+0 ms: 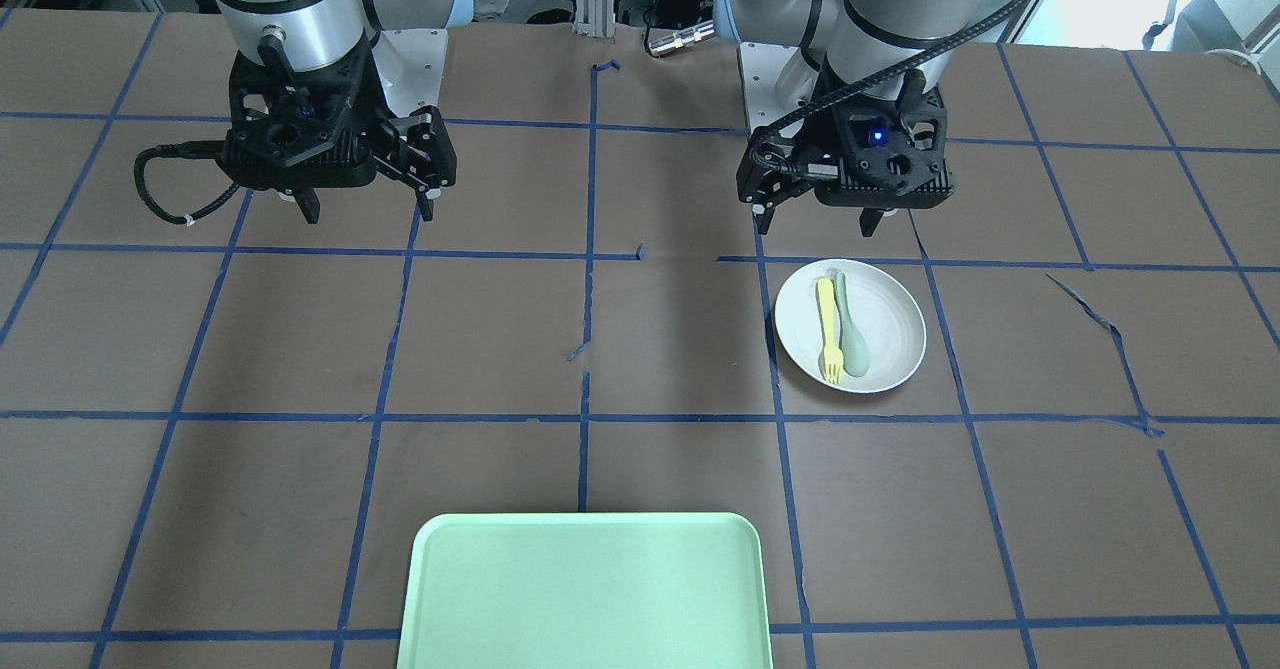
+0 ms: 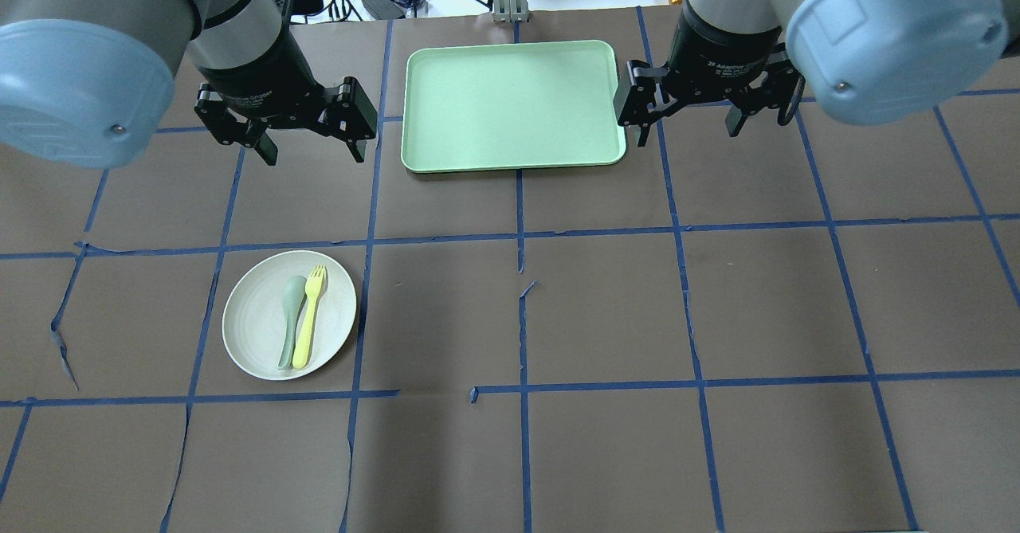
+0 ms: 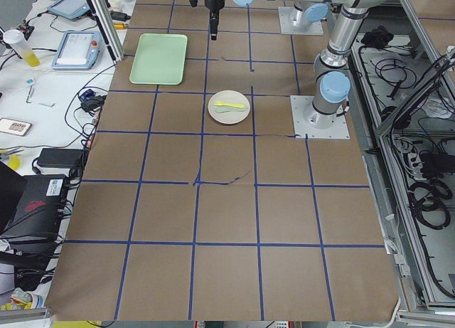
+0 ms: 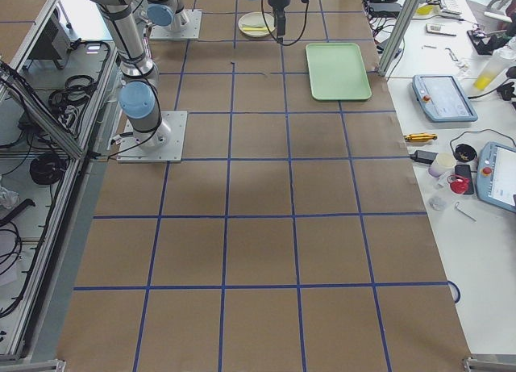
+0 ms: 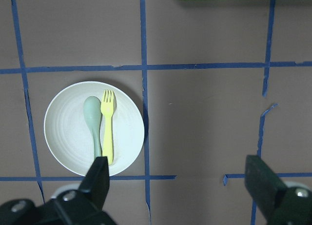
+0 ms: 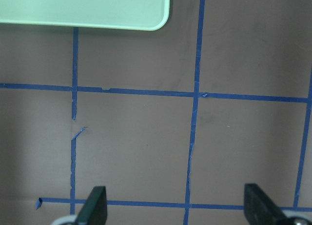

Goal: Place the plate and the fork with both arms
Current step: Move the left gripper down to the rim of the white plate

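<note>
I log slim pale-yellow plastic fork (image 2: 307, 326) on round off-white plate (image 2: 255, 334), frame lower left, below spread left pincer (image 2: 312, 150); right pincer (image 2: 689, 131) spread too.

Brown table (image 2: 606, 318) gridded with blue tape (image 2: 522, 198), off-white plate (image 2: 255, 318) on it, mint-green tray (image 2: 510, 103) well apart

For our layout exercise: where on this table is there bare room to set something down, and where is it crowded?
The rectangular mint-green tray is bare. So is the brown table between tray and round off-white plate, and its half under the right pincer. Crowded: the plate, holding pale-yellow plastic fork and grey-green spoon side by side.
</note>
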Controlling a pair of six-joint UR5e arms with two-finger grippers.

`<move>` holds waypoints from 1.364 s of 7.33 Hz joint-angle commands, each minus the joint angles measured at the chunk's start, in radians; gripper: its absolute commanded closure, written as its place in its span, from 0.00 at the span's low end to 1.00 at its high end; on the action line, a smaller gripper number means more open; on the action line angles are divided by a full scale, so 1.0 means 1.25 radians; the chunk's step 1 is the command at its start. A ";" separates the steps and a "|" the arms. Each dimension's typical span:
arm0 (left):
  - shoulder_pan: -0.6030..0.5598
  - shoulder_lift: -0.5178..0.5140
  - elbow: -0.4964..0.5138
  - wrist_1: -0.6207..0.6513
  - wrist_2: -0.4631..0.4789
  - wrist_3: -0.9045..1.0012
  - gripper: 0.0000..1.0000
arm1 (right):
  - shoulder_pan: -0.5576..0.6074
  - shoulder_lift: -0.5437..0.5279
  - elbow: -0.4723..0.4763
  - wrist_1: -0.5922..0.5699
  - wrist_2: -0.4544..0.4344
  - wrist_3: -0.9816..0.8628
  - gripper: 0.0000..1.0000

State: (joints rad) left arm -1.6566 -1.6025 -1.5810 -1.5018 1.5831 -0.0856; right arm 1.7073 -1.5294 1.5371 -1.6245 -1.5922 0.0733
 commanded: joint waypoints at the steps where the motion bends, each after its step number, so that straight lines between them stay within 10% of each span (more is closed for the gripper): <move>1: 0.058 -0.007 -0.045 0.008 0.010 0.028 0.00 | 0.001 -0.001 0.005 0.000 0.000 -0.001 0.00; 7: 0.412 -0.052 -0.498 0.500 0.002 0.327 0.06 | 0.001 0.000 0.010 0.000 0.000 -0.003 0.00; 10: 0.429 -0.098 -0.521 0.535 0.004 0.354 0.05 | 0.002 0.000 0.010 0.000 0.000 -0.003 0.00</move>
State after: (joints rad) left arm -1.1271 -1.7047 -2.2243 -0.8460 1.5886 0.3538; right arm 1.7102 -1.5294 1.5488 -1.6245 -1.5923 0.0691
